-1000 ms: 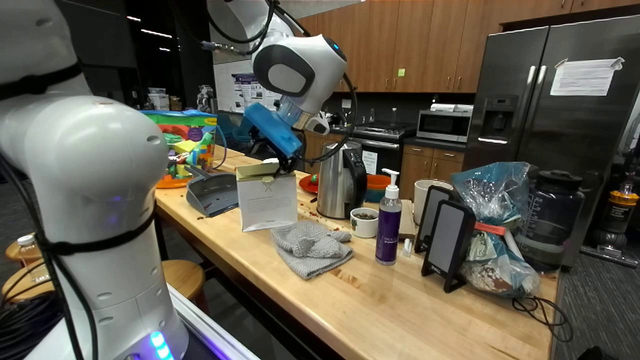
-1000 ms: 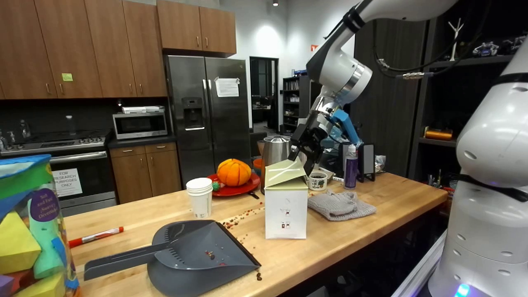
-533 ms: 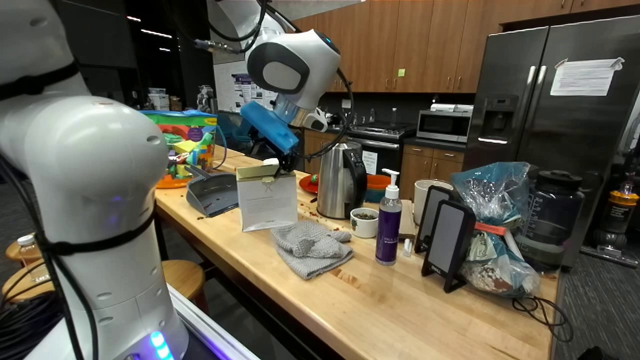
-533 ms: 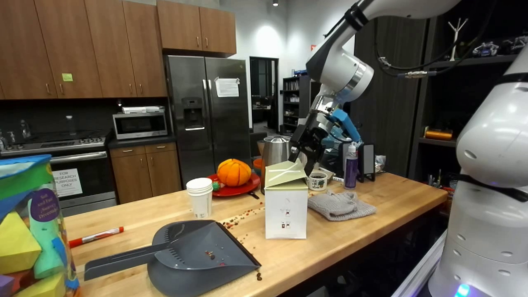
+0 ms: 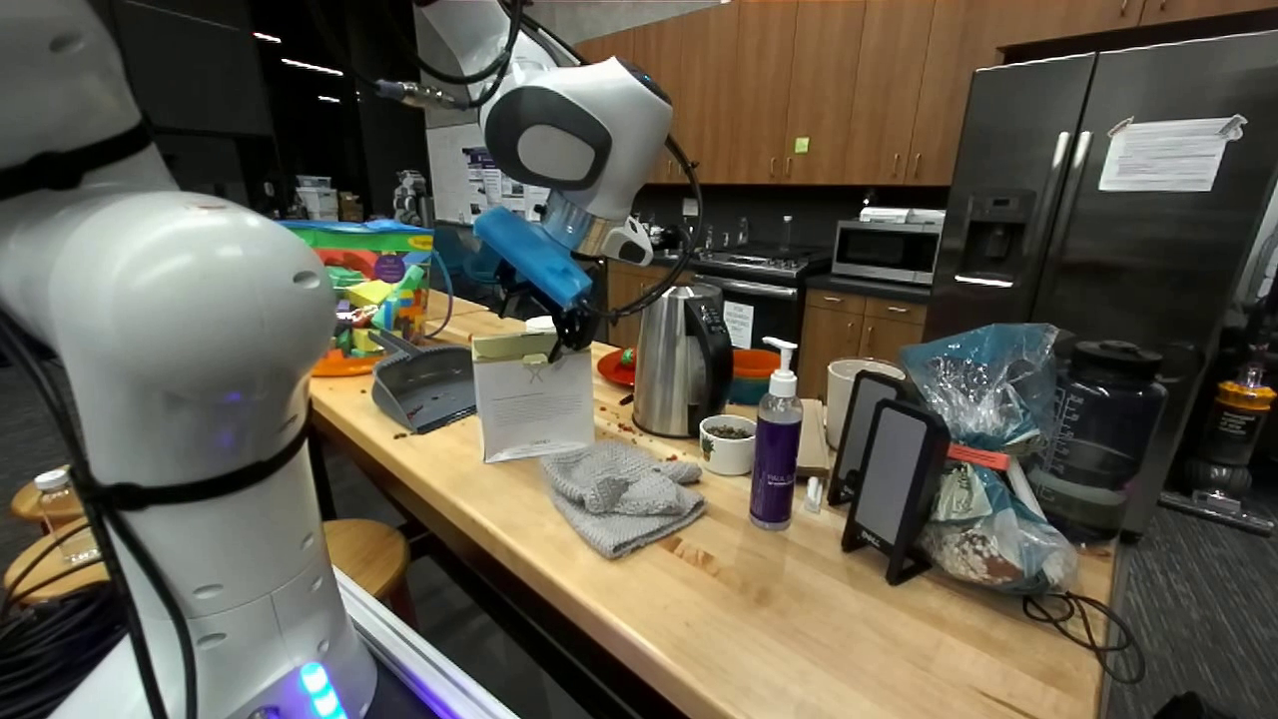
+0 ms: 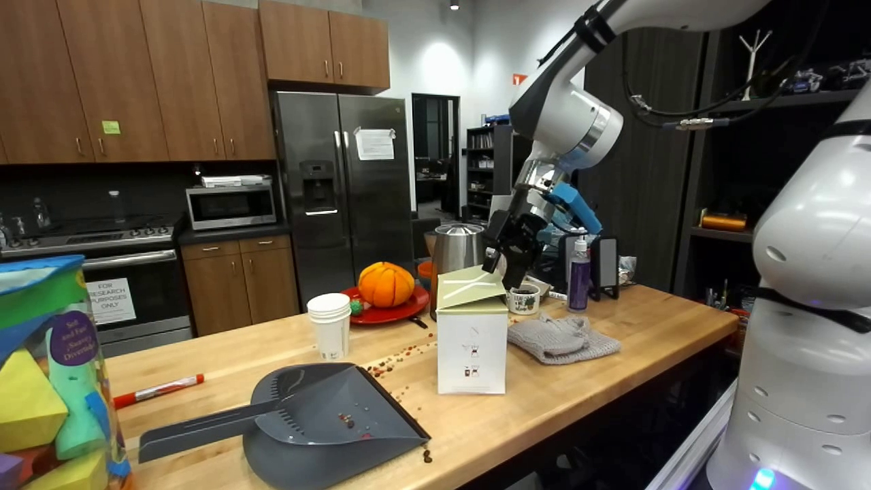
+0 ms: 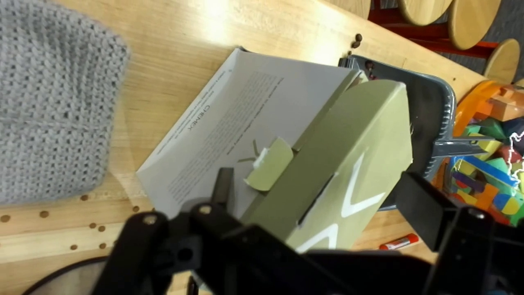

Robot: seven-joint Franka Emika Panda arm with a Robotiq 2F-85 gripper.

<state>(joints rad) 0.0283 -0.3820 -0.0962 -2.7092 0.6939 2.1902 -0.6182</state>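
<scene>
Gaping claw (image 7: 317,184): spread wide at top of box (image 6: 472,350); contact unclear.
Box: upright on desk (image 6: 544,391).
Pumpkin (image 6: 386,284): box's ten o'clock, only in an exterior view.
Chemex lettering (image 7: 199,118): readable only in wrist view.

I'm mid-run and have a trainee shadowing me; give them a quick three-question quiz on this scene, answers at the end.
1. True or false: in the wrist view, the gripper is open.
2. What colour is the plate under the pumpkin? A blue, B red, C white.
3. Which name in capitals is printed on the box?

Key: 1 True. 2 B. 3 CHEMEX.
</scene>
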